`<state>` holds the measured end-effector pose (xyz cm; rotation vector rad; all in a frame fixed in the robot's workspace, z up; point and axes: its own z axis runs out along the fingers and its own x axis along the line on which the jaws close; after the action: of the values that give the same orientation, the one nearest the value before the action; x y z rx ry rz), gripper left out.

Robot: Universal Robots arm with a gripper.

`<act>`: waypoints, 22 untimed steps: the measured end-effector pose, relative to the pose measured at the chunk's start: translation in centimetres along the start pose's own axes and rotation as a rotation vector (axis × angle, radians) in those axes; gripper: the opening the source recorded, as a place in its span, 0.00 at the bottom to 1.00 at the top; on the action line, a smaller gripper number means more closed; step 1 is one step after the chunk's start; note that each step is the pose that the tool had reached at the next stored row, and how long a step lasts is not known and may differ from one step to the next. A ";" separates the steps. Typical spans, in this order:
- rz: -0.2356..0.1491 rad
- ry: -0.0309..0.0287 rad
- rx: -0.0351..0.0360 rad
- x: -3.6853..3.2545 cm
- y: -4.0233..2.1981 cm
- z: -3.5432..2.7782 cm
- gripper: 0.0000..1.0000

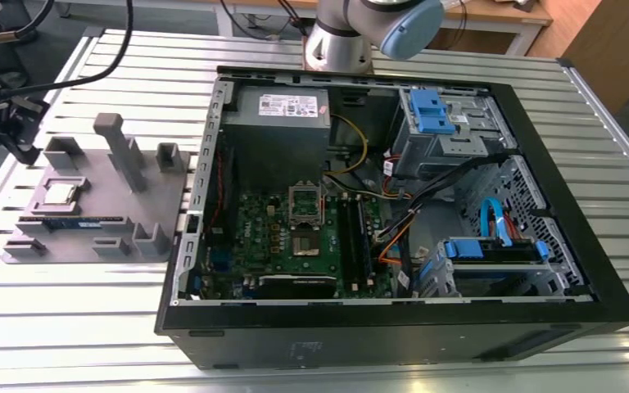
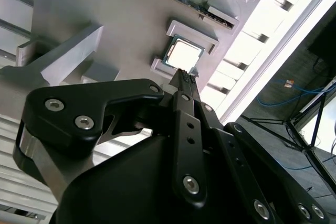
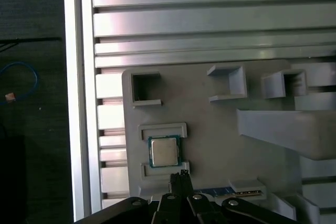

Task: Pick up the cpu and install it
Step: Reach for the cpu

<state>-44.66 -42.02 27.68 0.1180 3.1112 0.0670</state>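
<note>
One cpu [image 3: 164, 151], a small square chip with a glaring silvery top and greenish rim, lies flat in the grey fixture [image 3: 210, 129], at nine o'clock from the open computer case [image 1: 380, 327]. The gripper [image 3: 181, 173], fingers pressed together, hangs just beside it. The power supply's white label [image 1: 291, 104] is unreadable.

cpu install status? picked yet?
Done: nothing yet. The cpu lies in its slot on the grey tray, outside the open computer case. In hand: the gripper hovers close to the cpu, shut and holding nothing. Left: the pick-up, and seating the cpu on the motherboard.
</note>
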 end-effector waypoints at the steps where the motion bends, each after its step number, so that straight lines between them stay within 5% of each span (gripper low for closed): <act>1: 0.000 -0.0001 -0.0001 0.00 0.00 0.07 0.11; 22: -0.001 0.0001 0.0000 0.02 -0.03 0.68 0.11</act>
<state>-44.67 -42.02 26.99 0.1160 3.1114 0.0670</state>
